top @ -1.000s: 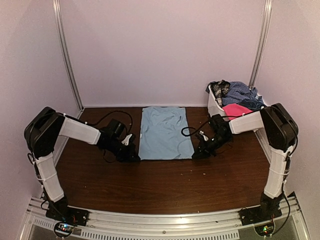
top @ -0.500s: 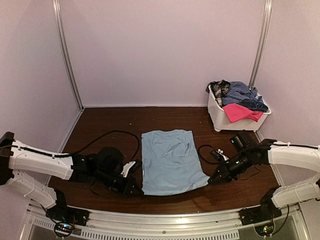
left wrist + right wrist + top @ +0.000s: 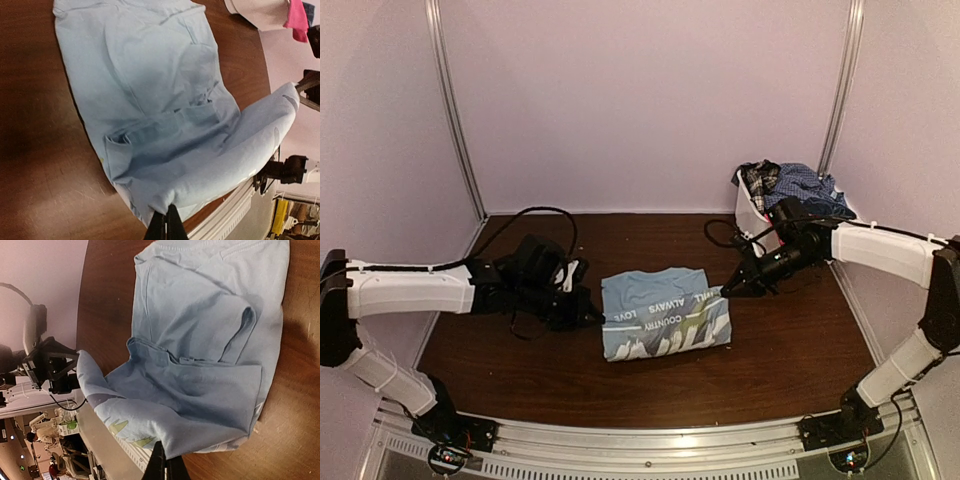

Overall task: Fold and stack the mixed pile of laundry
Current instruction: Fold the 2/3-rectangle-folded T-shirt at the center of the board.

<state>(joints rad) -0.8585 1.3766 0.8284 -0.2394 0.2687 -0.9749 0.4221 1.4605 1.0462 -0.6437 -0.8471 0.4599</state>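
My left tool (image 3: 593, 320) and right tool (image 3: 726, 292) each pinch a corner of the light blue T-shirt (image 3: 665, 322). I am still carrying its hem over; between them the half-fold is not yet laid.

At the bottom edge our right gripper (image 3: 162, 464) has its fingers pressed together on the light blue T-shirt (image 3: 200, 340), holding its near edge up off the brown table (image 3: 107, 295). We see that raised edge stretch left to the left gripper (image 3: 74, 369), with green printed shapes (image 3: 125, 427) showing underneath. The rest lies flat, one sleeve (image 3: 245, 322) folded inward
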